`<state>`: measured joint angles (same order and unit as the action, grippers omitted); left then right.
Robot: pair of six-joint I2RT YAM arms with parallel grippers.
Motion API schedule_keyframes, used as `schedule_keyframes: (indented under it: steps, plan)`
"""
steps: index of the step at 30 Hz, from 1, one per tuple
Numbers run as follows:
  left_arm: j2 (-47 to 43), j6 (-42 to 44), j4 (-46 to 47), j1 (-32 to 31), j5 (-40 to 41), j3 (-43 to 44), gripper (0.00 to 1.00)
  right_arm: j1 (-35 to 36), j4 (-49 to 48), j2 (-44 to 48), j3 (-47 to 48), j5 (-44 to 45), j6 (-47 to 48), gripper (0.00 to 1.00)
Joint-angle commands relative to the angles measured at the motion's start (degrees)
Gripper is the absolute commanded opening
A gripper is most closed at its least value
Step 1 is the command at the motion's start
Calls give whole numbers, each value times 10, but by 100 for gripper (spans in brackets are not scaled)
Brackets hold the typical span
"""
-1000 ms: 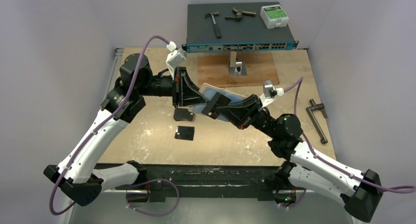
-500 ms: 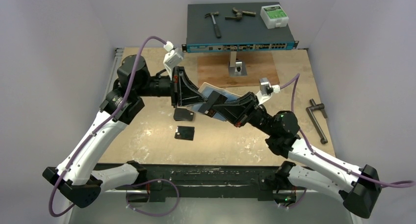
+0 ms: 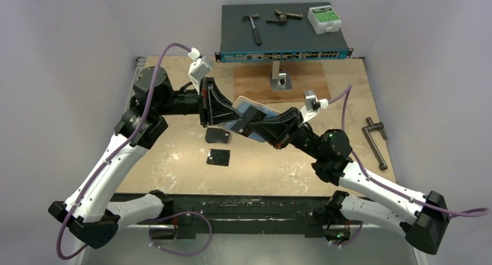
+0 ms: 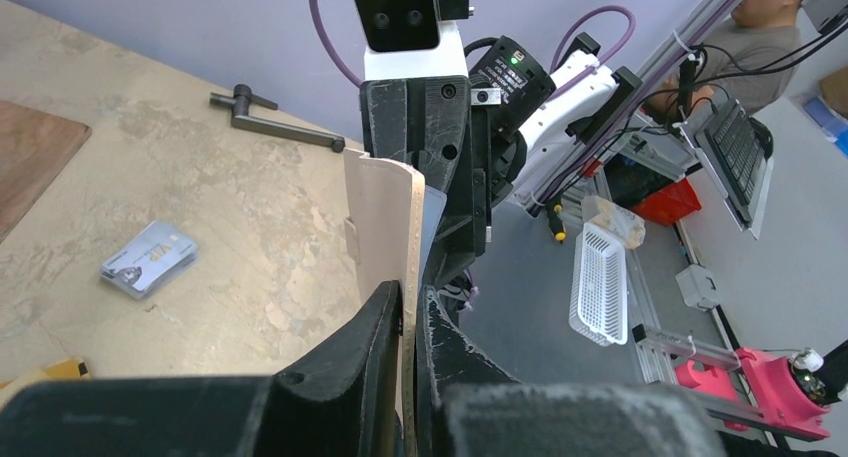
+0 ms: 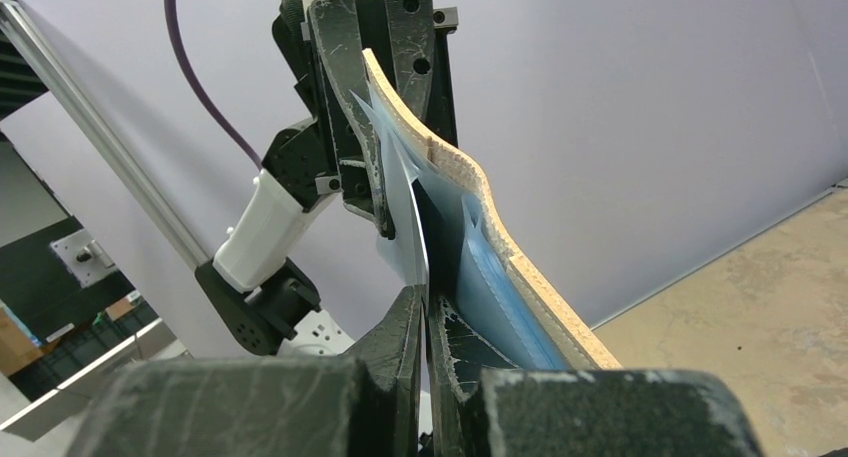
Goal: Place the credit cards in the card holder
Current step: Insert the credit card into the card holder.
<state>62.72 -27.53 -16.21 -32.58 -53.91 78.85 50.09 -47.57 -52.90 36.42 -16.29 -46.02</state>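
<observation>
Card holder point(image 4: 385, 217), clamped by left gripper point(image 4: 410, 322), and black credit card point(image 5: 405, 227), clamped by right gripper point(image 5: 425, 307), sit shifted toward 10 o'clock; black square piece point(image 3: 219, 157) at 6 o'clock.

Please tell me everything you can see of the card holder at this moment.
The card holder is a thin, tan, leather-like wallet with light-blue inner pockets, and it is slightly bent. It is open and held in the air above the table, between the two arms. The left gripper is shut on its tan edge. The right gripper is shut on a thin black card that lies against the pockets.
</observation>
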Motion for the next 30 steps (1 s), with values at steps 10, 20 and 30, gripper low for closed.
schedule_keyframes:
  steps: [10, 20, 30]
  plan:
    - [0, -15, 8, -13, -13, -12, 17, 9, 40, -14, 38, 21, 28, 0]
    - [2, -22, -2, -12, 12, -23, 0, 9, 140, -4, 55, 38, 55, 14]
    - [42, -32, -48, 17, 53, -32, 0, 9, 362, 133, 22, 153, 76, 67]
